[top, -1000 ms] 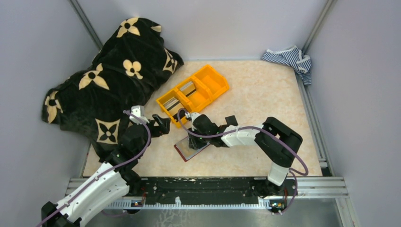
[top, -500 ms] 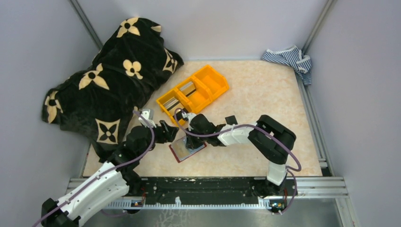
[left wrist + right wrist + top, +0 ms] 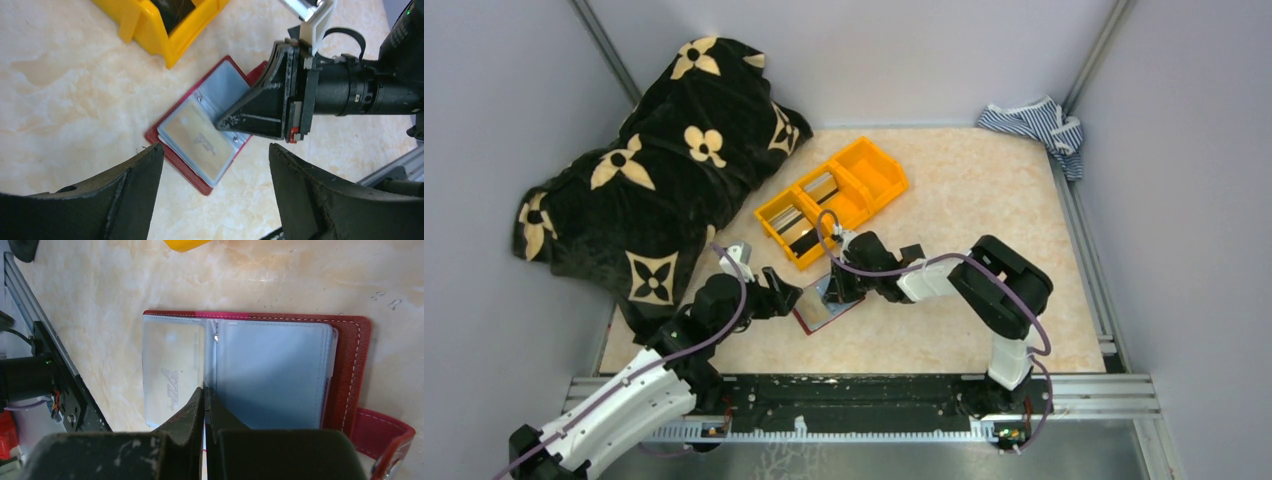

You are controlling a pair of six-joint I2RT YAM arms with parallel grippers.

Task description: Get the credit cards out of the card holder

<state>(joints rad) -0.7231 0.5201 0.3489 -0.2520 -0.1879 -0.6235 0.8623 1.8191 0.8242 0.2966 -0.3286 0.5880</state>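
Observation:
The card holder point(image 3: 816, 314) lies open on the table, a dark red cover point(image 3: 350, 365) with light blue pockets point(image 3: 227, 87). A pale beige credit card point(image 3: 170, 365) shows through the left pocket, also in the left wrist view point(image 3: 197, 142). My right gripper point(image 3: 205, 390) is shut, its tips pressed on the holder's middle fold with nothing visibly between them; it is seen from above point(image 3: 832, 292). My left gripper point(image 3: 216, 147) stands open just above the holder's near-left corner and touches nothing point(image 3: 789, 295).
An orange three-compartment bin point(image 3: 879, 180) stands just behind the holder, with silver-grey cards point(image 3: 822, 186) in its compartments. A black flower-patterned blanket point(image 3: 654, 150) covers the far left. A striped cloth point(image 3: 1034, 125) lies in the far right corner.
My right gripper has shut and settled on the holder's fold. My left arm has moved toward me and down, keeping its open gripper near the holder.

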